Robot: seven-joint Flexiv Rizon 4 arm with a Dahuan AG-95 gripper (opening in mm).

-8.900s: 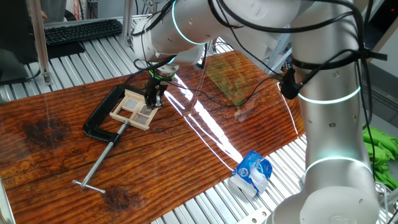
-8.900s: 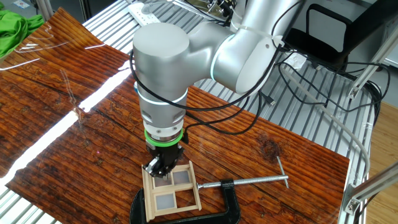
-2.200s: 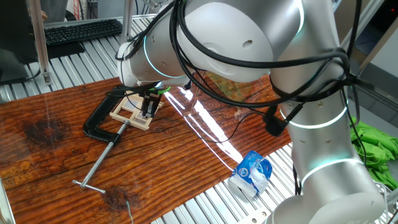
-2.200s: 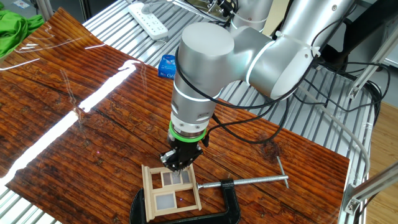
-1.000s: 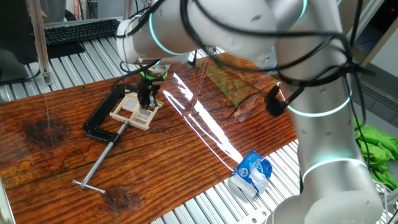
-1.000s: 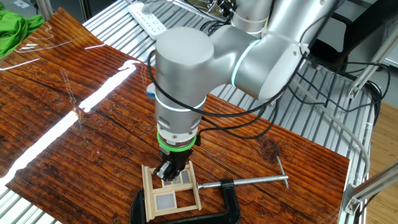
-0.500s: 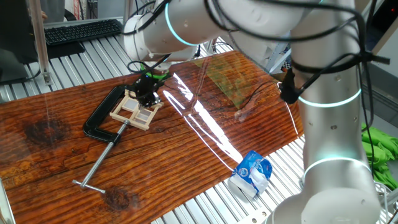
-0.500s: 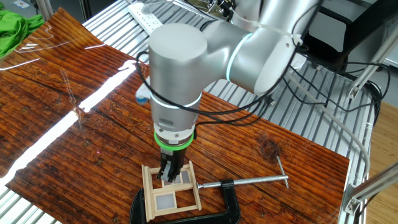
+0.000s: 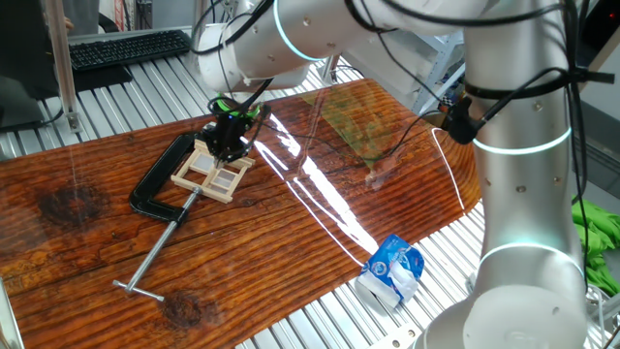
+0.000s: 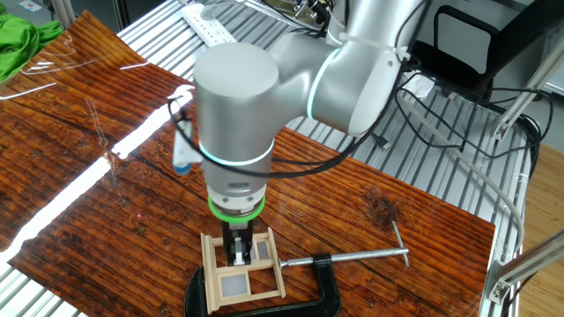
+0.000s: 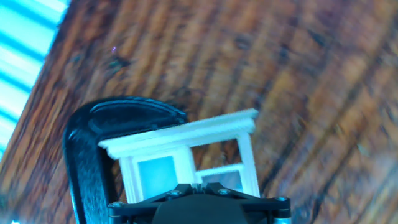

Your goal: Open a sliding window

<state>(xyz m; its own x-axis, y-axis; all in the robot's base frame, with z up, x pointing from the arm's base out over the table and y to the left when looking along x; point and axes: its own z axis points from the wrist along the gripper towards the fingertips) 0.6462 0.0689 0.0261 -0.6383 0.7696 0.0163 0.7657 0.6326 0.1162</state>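
The sliding window (image 9: 214,174) is a small pale wooden frame with cross bars. It lies flat on the wooden board, held at one end by a black C-clamp (image 9: 158,180). My gripper (image 9: 230,148) points straight down with its fingers shut together, tips on the window's half away from the clamp. In the other fixed view the gripper (image 10: 240,254) stands over the window (image 10: 219,283) near its middle bar. The hand view shows the window (image 11: 186,138) just beyond the shut gripper (image 11: 196,186), with the clamp (image 11: 86,163) on the left.
A blue and white packet (image 9: 391,269) lies at the board's near edge. The clamp's long screw bar (image 10: 359,258) sticks out sideways. A power strip (image 10: 210,24) and a green cloth (image 10: 21,39) lie beyond the board. A keyboard (image 9: 127,47) sits at the back.
The arm's elbow and wrist have swung round above the window, and the shut gripper has stayed down on it, shifting slightly toward its middle.
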